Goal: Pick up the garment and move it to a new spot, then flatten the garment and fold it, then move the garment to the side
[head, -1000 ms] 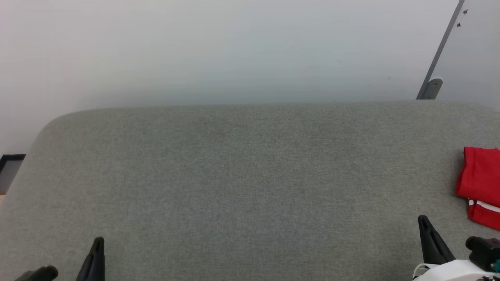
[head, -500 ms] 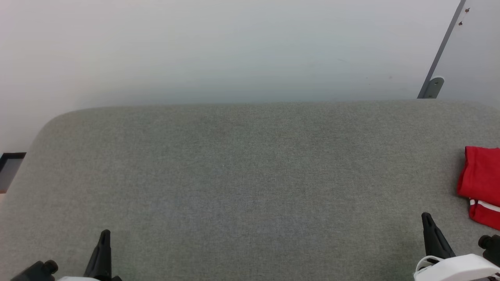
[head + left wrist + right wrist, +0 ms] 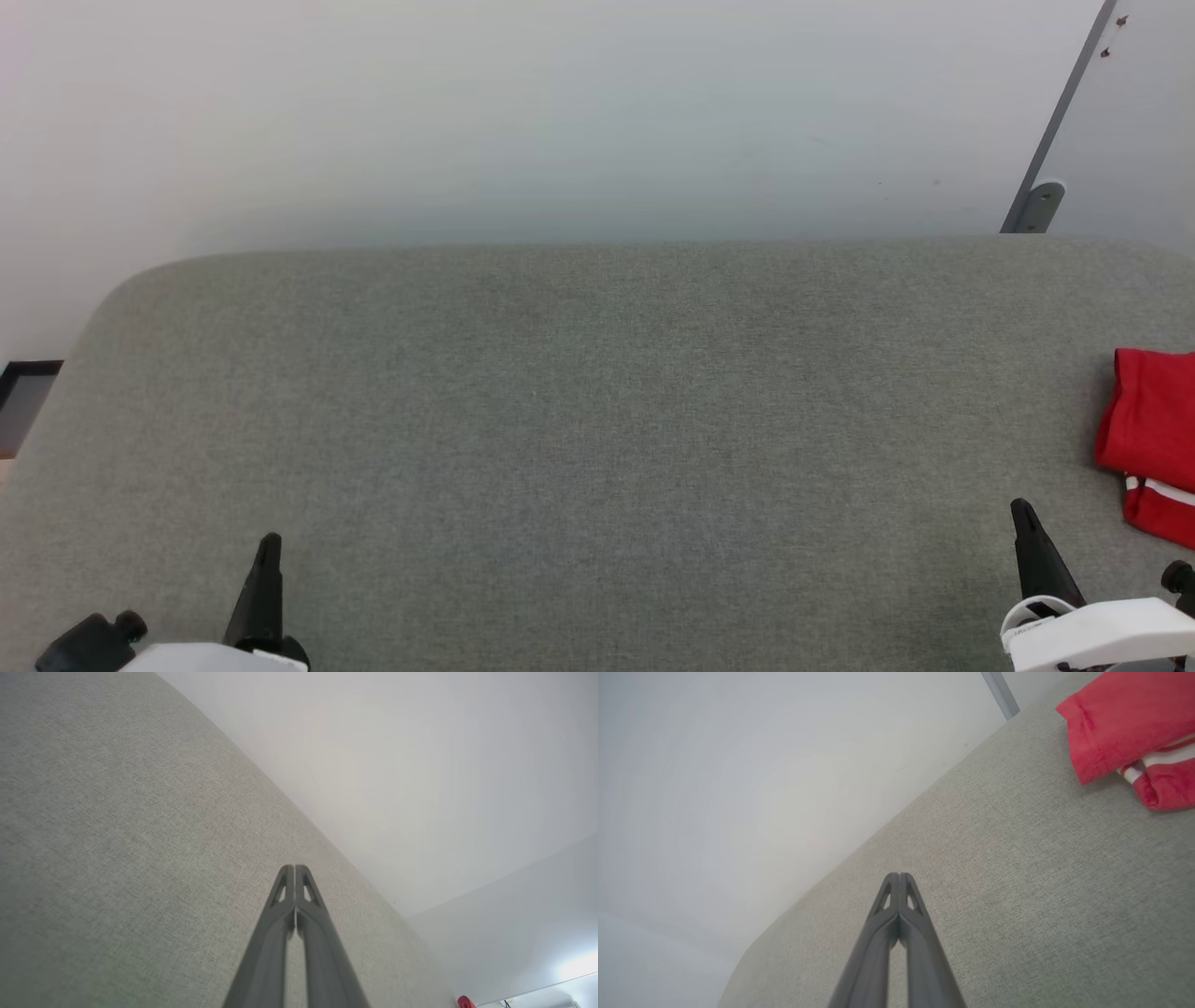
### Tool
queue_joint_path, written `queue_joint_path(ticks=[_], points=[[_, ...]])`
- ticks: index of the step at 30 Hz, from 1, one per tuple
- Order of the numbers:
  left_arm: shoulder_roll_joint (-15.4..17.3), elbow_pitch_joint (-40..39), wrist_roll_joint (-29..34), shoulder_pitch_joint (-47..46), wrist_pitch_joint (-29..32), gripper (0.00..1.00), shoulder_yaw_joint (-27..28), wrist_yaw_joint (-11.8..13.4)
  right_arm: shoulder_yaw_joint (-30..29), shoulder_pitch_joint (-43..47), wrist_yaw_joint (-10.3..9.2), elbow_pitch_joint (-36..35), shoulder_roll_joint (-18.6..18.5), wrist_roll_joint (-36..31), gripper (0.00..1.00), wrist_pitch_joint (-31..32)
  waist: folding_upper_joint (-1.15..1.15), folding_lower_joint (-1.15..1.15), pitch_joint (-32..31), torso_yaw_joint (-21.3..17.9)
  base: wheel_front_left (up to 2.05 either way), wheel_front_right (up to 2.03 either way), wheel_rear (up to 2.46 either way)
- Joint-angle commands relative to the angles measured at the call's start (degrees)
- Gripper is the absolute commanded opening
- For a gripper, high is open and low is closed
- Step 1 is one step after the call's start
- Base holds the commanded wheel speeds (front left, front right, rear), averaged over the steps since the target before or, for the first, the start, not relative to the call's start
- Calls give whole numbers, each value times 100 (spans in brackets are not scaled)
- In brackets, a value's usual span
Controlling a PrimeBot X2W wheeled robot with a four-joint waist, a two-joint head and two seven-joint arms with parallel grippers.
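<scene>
1. Since the earlier frame, the left tool [image 3: 269, 543] is showing farther up and slightly inward in the head view. The right tool [image 3: 1020, 509] is sitting a little higher too. The whole picture is also shifting slightly, so part of this is the camera moving.
2. Both tools are hovering over the near edge of the grey fabric-covered counter [image 3: 597, 392]. Each is keeping its two dark fingers pressed together, gripping nothing.
3. A pale wall [image 3: 560, 121] is rising behind the counter. A slanted grey metal strip with a bracket [image 3: 1038, 203] at its foot is standing at the far right. A dark-framed object [image 3: 23, 392] is peeking in past the counter's rounded left corner.
4. Bare grey fabric is stretching between the right tool and the garment [image 3: 1150, 420].
5. The garment is lying at the counter's right end, near the right tool but apart from it, and well apart from the left tool. The head view's edge is cutting it off.
6. It is showing as a red folded bundle, with white striped trim peeking out at its near end.
7. Its visible part is running from near to far, with a rounded fold facing the counter's middle. Its full long axis is hidden.
</scene>
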Motion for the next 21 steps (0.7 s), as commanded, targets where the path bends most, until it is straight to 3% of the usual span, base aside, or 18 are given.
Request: queue_joint_path(ticks=[1, 21], points=[[20, -81, -163, -148, 49, 0, 46, -1, -41, -176, -3, -89, 1, 207, 0, 38, 0, 0, 3, 2, 0, 0, 0], [-256, -90, -1211, -342, 404, 0, 106, -1, -167, -232, -4, -159, 113, 1533, 0, 388, 0, 0, 40, 21, 0, 0, 0]])
